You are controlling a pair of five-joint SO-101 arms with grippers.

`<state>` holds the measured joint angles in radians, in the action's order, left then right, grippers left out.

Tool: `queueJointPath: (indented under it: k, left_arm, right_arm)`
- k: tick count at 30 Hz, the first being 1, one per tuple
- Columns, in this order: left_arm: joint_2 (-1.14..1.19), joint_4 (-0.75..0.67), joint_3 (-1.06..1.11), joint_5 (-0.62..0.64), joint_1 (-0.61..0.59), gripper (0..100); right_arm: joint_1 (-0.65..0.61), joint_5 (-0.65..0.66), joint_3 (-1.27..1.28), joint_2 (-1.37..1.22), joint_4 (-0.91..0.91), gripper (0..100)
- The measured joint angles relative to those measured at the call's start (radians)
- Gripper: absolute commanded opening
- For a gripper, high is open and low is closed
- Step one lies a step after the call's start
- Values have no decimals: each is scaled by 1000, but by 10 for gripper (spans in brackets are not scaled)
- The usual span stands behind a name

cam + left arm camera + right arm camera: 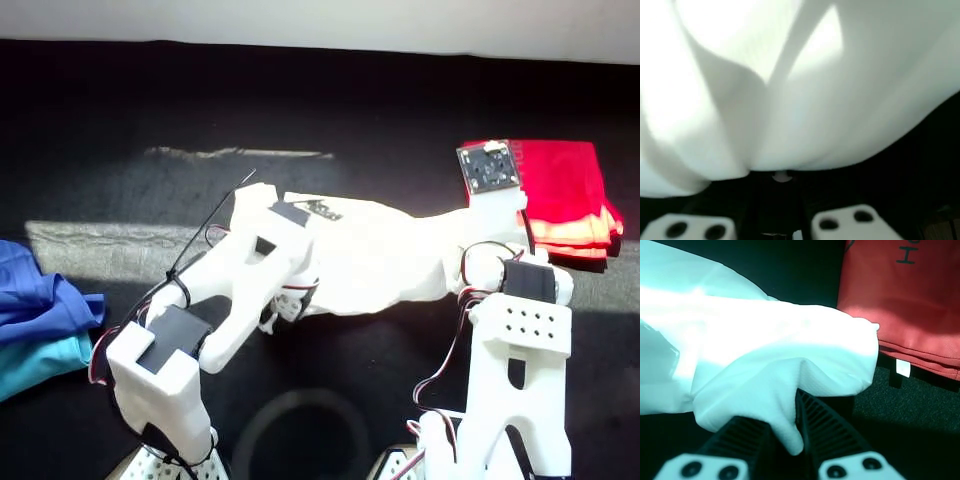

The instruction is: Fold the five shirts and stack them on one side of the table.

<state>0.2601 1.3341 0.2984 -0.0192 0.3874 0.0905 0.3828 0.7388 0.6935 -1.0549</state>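
A: How is the white shirt (380, 255) held?
B: Nearest, the right gripper (790, 412) is closed on a pinched fold. The left gripper (782, 182) appears closed on gathered cloth at the other end. The shirt is spread between them, mid-table (120, 100).
A: Handling?
B: Light, limp, sagging fabric is expected, so hems or corners are best taken. Farther off, folded red shirts (565, 200) are stacked close beside it.

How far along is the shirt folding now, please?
Done: a folded red pile lies at the table's right side. In hand: the left tool and right tool grip the white shirt in the middle of the table. To do: the blue shirt and teal shirt lie crumpled at the left edge.
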Motion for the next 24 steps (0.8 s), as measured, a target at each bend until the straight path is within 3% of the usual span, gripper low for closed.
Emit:
queueJointPath:
  k: [9,16,24]
  left_arm:
    - [-68,216,-199,-2,-49,19]
    - [-361,376,-347,-3,-222,20]
    - [-709,397,-493,-94,-379,20]
  right_arm:
    - [0,0,-32,0,0,6]
    - [0,0,-288,0,0,6]
    - [-2,0,-582,0,0,6]
